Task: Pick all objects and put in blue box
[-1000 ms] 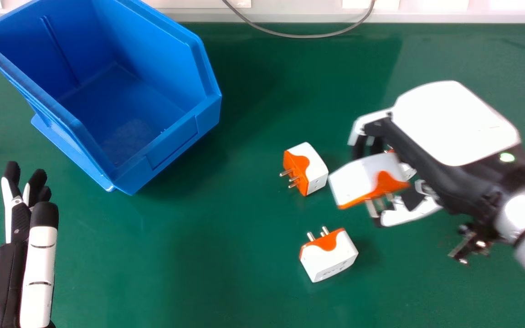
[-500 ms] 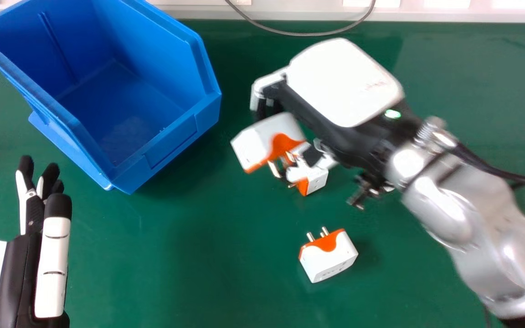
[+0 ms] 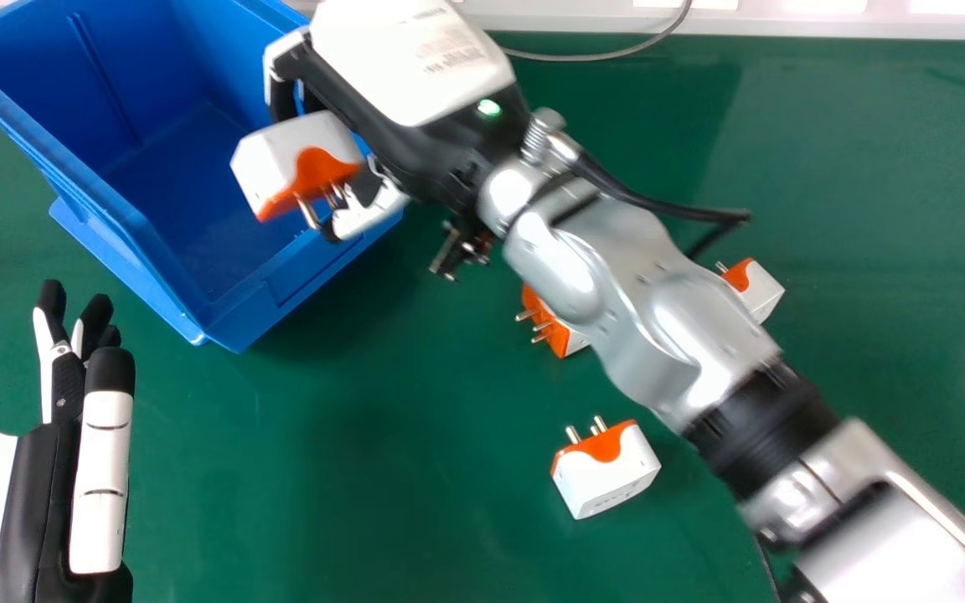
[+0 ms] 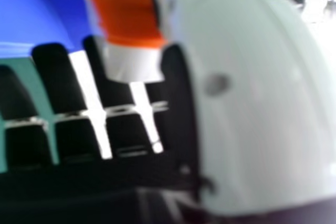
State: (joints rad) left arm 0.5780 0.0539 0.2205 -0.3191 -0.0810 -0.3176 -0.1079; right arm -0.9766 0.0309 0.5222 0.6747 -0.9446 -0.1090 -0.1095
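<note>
Our R hand (image 3: 399,92) grasps a plug (image 3: 273,163) over the box (image 3: 298,272), w/ the box below & to that hand's L. Three other plugs (image 3: 608,477) sit on the tbl. (image 3: 365,419), R of it & nearer us; our L hand (image 3: 38,494), near L, is unclenched.

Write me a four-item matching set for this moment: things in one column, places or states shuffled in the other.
1. Blue box
2. Left robot hand
3. Right robot hand
4. Loose adapter nearest the robot

A. Pinching a white-and-orange adapter
B. Lying on the green table
C. Head view's top-left corner
D. Open, head view's lower left

Pairs: 1-C, 2-D, 3-A, 4-B
</note>
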